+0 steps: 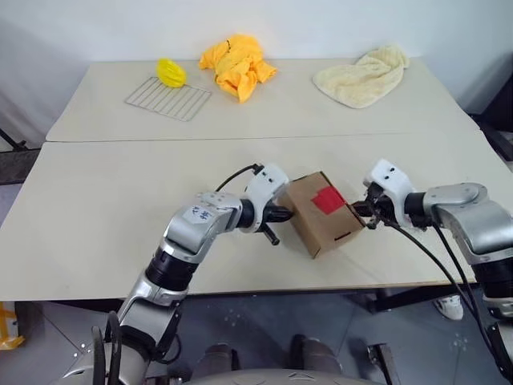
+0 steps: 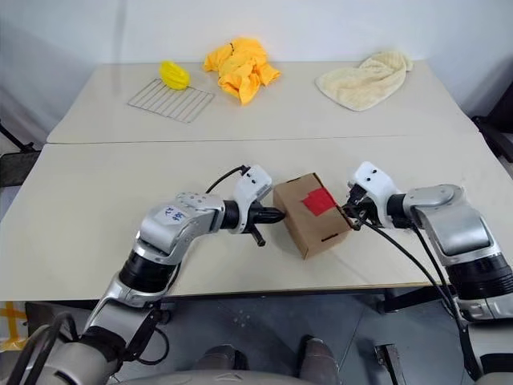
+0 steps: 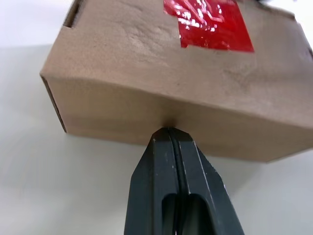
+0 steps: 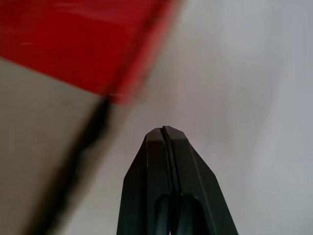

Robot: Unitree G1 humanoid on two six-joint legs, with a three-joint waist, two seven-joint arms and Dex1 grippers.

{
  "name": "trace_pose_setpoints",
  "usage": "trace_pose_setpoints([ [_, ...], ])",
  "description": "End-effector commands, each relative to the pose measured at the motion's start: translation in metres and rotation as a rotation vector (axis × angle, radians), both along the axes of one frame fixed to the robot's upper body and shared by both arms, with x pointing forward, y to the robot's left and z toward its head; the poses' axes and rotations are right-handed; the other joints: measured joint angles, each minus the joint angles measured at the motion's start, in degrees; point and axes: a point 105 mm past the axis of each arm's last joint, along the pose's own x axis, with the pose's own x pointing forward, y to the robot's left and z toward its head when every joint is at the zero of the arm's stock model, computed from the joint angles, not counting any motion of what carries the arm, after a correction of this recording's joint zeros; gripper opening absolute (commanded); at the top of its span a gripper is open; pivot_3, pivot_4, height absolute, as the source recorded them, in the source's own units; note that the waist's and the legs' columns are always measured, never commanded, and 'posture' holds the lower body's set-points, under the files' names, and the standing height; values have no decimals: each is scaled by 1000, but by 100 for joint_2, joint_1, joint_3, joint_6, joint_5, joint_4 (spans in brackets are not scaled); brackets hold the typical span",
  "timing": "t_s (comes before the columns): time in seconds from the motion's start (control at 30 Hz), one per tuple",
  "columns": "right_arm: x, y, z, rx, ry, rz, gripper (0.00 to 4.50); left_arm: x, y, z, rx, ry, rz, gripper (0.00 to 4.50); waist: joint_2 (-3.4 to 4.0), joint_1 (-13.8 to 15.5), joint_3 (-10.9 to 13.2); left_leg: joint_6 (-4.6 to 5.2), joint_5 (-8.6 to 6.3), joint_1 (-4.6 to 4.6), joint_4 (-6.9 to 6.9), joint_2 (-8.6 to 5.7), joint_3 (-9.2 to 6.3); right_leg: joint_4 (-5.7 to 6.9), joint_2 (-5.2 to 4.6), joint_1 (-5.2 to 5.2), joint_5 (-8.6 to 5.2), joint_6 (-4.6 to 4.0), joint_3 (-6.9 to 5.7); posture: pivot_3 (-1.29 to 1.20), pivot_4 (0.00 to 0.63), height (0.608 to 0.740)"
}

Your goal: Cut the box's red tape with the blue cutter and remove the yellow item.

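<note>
Reaching in from the left, the left gripper (image 3: 168,131) is pressing its closed fingertips against the side wall of the box (image 1: 321,212), holding nothing between them. Just beyond those tips, the brown box is sitting tilted on the pale table (image 1: 96,216), its red tape (image 1: 329,199) facing up on the top face. Right of the box, the right gripper (image 1: 367,212) is meeting the opposite edge, fingers also pressed together and empty. Far beyond both grippers, a wire rack (image 1: 168,99), a yellow object (image 1: 171,72), an orange cloth (image 1: 237,64) and a cream towel (image 1: 362,76) are lying.
</note>
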Motion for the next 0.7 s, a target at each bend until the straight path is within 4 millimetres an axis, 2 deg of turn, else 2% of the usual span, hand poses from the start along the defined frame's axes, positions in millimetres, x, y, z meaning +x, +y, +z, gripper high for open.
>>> trace_pose_setpoints([
  [0.03, -5, 8, 10, 7, -30, 26, 20, 4, -12, 11, -22, -56, -38, 0, 0, -10, 0, 0, 0, 0, 0, 0, 1, 0, 0, 0, 0, 0, 0, 0, 150, 740],
  [0.2, -7, 9, 9, -1, -28, 11, 20, 4, -19, 9, -21, -58, -70, 0, 0, -2, 0, 0, 0, 1, 0, 0, 1, 0, 0, 0, 0, 0, 0, 0, 150, 740],
  [0.5, -13, 21, 8, 19, -21, 20, 20, 7, -6, 5, 4, -59, -47, 0, 0, -13, 0, 0, 0, 1, 0, 0, 1, 0, 0, -1, 0, 0, 1, 0, 150, 740],
  [0.7, -11, 16, 1, -9, -10, 3, 20, 4, -4, 3, 5, -64, -40, 0, 0, -5, 0, 0, 0, 0, 0, 0, 1, -1, 0, 0, 0, 0, 1, 0, 150, 740],
])
